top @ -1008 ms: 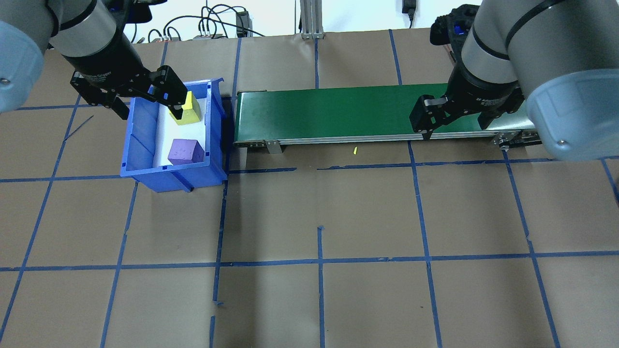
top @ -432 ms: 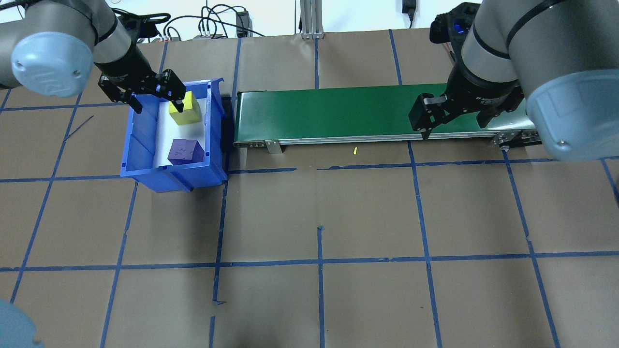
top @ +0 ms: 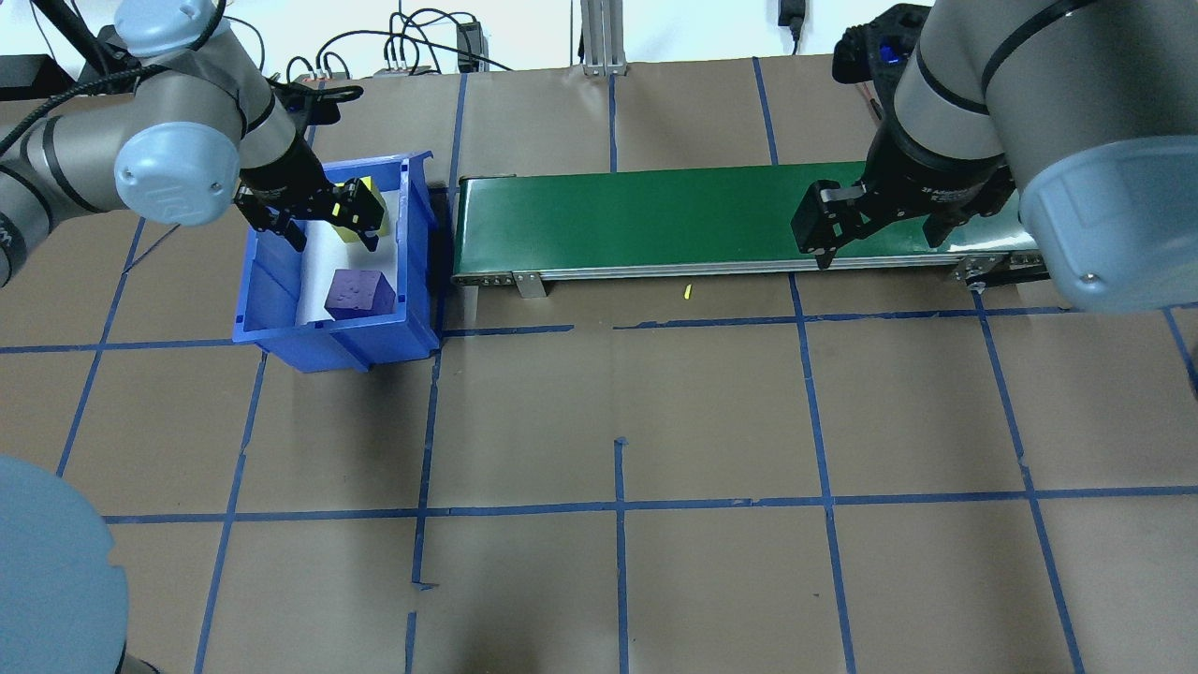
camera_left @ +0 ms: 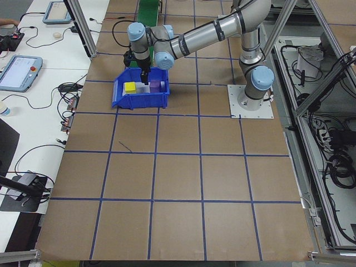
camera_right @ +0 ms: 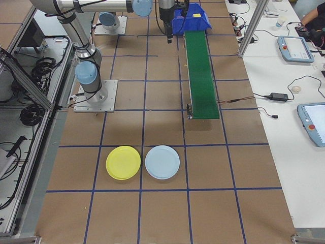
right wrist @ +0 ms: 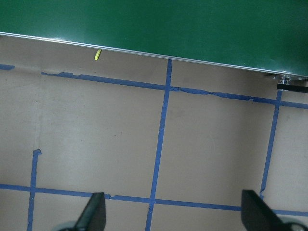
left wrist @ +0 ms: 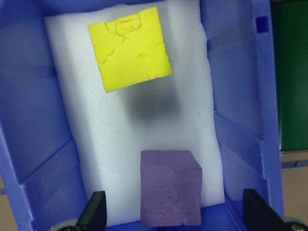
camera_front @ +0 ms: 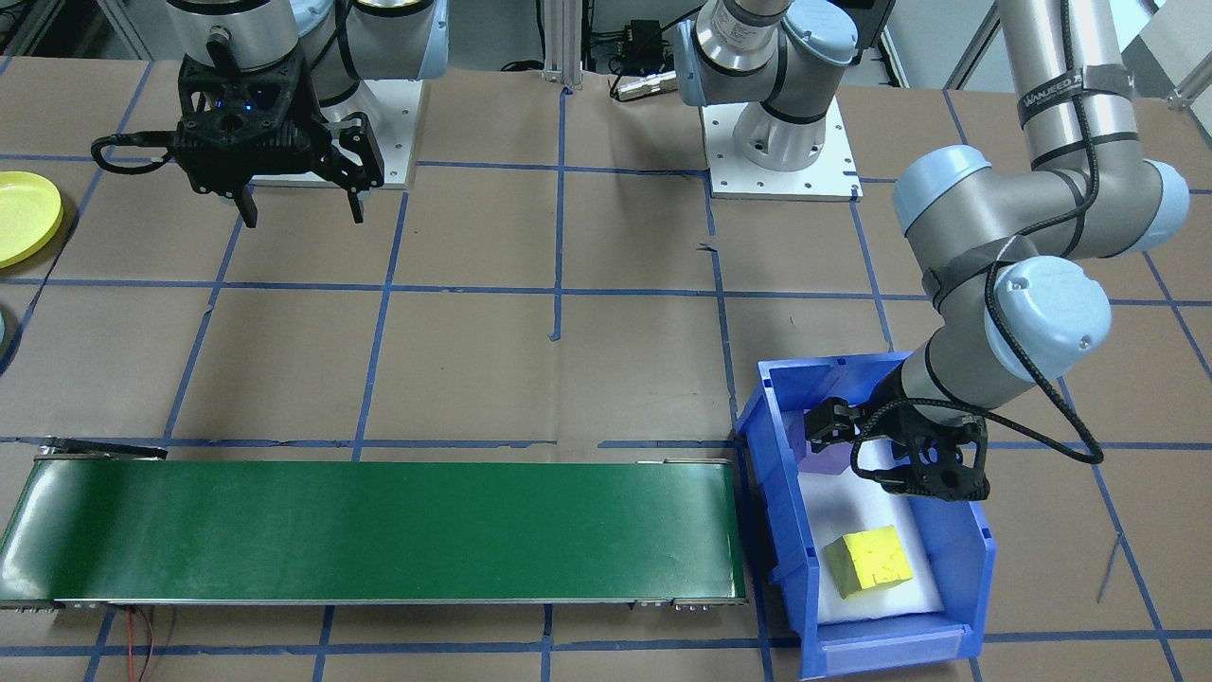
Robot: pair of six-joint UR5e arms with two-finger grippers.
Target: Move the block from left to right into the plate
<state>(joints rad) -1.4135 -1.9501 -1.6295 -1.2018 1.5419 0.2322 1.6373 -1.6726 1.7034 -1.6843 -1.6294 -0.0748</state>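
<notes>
The purple block (left wrist: pixel 170 187) looks like light, soft foam; take it by opposite flat sides; left gripper (left wrist: pixel 173 216) jaws apart above it; right gripper (right wrist: pixel 171 216) jaws apart, empty.

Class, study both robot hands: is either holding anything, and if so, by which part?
Nothing is held. The left hand is open over the blue bin, above the purple block; the right hand is open and empty.

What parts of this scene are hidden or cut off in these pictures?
- Purple block: front-facing view, mostly behind the left gripper.
- Yellow block: overhead view, partly covered by that gripper.
- Yellow plate: front-facing view, cut by the edge; absent overhead.
- Right gripper: its wrist view shows only fingertips at the bottom edge.
</notes>
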